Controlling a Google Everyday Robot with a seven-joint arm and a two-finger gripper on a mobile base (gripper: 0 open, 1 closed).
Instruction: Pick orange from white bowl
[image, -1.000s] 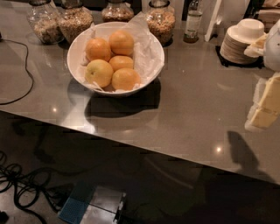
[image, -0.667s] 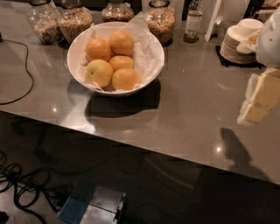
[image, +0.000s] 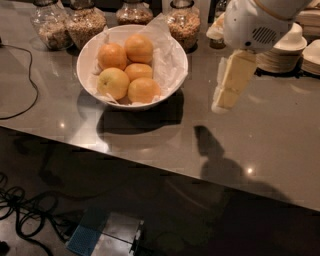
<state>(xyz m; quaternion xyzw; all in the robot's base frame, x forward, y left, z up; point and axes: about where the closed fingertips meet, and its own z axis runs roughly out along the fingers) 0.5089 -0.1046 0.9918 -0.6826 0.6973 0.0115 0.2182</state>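
Note:
The white bowl (image: 86, 56) stands on the grey counter at the upper left, lined with crumpled white paper. Several oranges lie in it; one orange (image: 139, 47) is at the back and another orange (image: 143, 90) is nearest the front rim. My gripper (image: 223, 101) hangs from the white arm at the upper right and points down and to the left. It is above the counter, a short way right of the bowl's rim and apart from it. It holds nothing.
Glass jars (image: 86, 22) of grains stand in a row behind the bowl. Stacked small white dishes (image: 285, 50) sit at the back right, behind the arm. A black cable (image: 27, 95) crosses the counter's left end. The counter's front edge (image: 150, 165) runs diagonally, with cables on the floor below.
My gripper has moved left and slightly up, from the right edge of the view to just right of the bowl. The bowl and oranges have not moved.

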